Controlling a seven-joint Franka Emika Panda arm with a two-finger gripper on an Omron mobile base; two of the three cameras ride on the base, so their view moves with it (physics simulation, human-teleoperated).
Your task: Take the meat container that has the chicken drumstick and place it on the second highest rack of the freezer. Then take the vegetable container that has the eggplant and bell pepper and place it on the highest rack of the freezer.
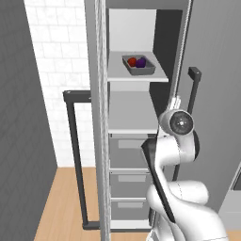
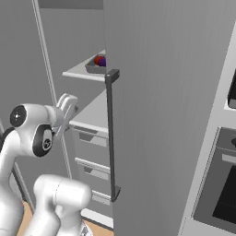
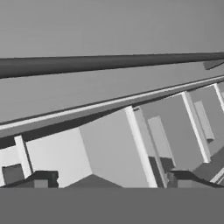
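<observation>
Freezer (image 1: 132, 117) open, mid-frame in left base view. Vegetable container (image 1: 139, 64) sits on the upper shelf, top centre, with bell pepper (image 1: 132, 61) and eggplant (image 1: 140, 62) side by side in it. My gripper (image 3: 109, 179) is at the bottom of hand view, jaws spread wide, holding nothing. Shelf below it bare; grey drawers (image 1: 128, 153) beneath.

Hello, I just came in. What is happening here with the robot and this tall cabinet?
The freezer stands open. A grey container with the bell pepper and eggplant sits on its highest rack. The rack below looks bare. The gripper is open and holds nothing, near that lower rack.
</observation>
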